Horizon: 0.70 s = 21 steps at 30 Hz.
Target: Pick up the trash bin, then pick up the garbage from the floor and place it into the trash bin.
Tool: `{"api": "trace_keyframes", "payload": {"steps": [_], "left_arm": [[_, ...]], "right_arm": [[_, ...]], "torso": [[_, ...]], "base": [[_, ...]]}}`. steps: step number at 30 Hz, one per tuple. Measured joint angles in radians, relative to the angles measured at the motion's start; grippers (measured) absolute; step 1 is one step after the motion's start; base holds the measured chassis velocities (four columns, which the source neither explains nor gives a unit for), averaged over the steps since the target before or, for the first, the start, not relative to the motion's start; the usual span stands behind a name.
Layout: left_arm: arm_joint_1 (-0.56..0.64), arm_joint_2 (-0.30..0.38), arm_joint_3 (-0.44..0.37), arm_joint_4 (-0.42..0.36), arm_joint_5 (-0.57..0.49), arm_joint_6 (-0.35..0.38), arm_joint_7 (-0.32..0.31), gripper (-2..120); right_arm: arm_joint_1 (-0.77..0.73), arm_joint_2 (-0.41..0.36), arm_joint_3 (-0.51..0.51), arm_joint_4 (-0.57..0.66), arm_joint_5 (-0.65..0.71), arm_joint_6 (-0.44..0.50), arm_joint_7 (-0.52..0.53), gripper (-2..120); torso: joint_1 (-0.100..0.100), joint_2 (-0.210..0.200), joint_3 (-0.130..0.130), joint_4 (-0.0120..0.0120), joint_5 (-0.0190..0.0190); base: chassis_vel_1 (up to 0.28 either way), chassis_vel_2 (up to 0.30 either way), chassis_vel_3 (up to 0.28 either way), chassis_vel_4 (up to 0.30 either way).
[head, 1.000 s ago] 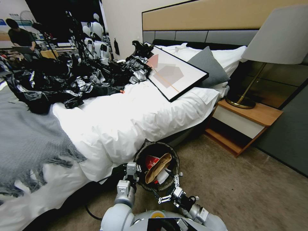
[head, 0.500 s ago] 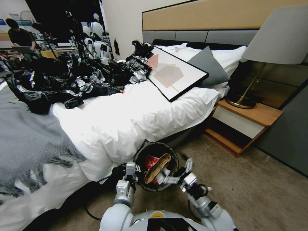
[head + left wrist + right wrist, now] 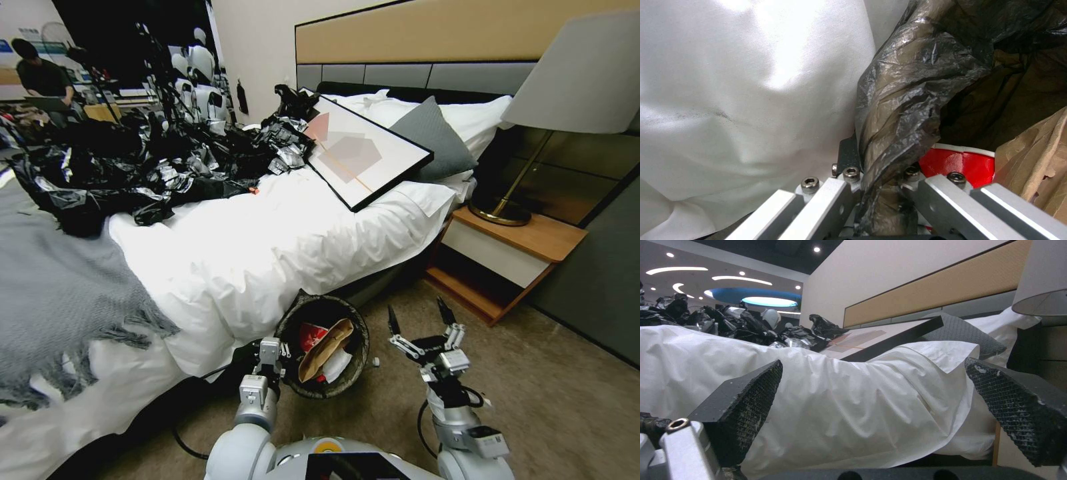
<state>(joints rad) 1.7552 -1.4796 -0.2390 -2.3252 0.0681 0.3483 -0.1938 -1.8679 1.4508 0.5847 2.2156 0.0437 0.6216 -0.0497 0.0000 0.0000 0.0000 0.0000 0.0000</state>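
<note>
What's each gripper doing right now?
Left gripper: shut on the trash bin rim.
Right gripper: open, empty, beside the bin.

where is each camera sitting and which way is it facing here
Head view: on the robot's head, facing forward and down at the bed and trash bin; both arms show, the left gripper at the bin's rim, the right gripper open beside it.
Left wrist view: on the left wrist, close on the bin's black liner pinched between its fingers.
Right wrist view: on the right wrist, facing the bed's side past its open fingers.
Shared: head and left wrist views both show the brown paper and red wrapper.
</note>
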Motion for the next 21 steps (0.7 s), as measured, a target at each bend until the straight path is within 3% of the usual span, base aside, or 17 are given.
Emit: {"api": "trace_keyframes", "payload": {"steps": [21], "left_arm": [[0.007,-0.003,0.003,-0.01,-0.003,0.008,0.002,0]], "right_arm": [[0.037,-0.009,0.005,-0.017,0.023,-0.031,-0.006,100]], "torso": [[0.0,0.0,0.0,-0.0002,-0.0001]], "base": [[0.028,0.026,0.029,0.03]]}}
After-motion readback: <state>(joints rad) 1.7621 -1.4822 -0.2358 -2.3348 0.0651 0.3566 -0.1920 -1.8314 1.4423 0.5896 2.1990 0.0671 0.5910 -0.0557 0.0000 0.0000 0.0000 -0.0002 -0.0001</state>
